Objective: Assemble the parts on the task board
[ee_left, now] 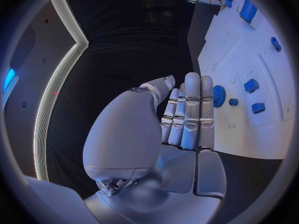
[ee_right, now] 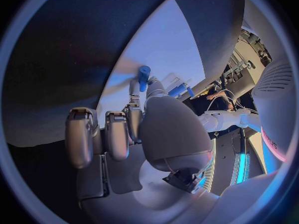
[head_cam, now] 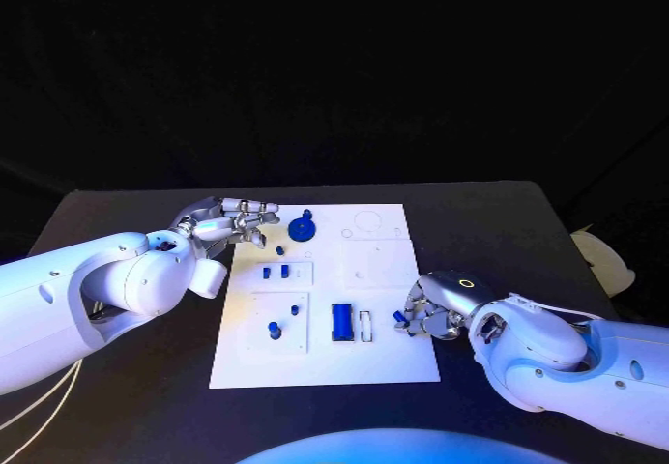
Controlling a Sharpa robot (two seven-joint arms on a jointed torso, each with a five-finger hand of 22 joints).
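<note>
- Right hand (head_cam: 432, 314) is pinching a small blue peg (ee_right: 144, 75) over the task board (head_cam: 391, 362) near right edge; thin pinch, peg risks slipping.
- Left hand (head_cam: 230, 224) is hovering empty, fingers apart, beside the blue gear (head_cam: 302, 229); could nudge it.

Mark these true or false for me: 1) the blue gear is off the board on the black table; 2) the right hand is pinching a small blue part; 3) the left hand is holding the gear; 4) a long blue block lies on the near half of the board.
1) False. The blue gear lies on the task board, near its far left corner.
2) True. The right hand, at the board's right edge, holds a small blue part at its fingertips.
3) False. The left hand is beside the gear with its fingers straight and nothing in them.
4) True. The long blue block lies in the near middle of the board.
</note>
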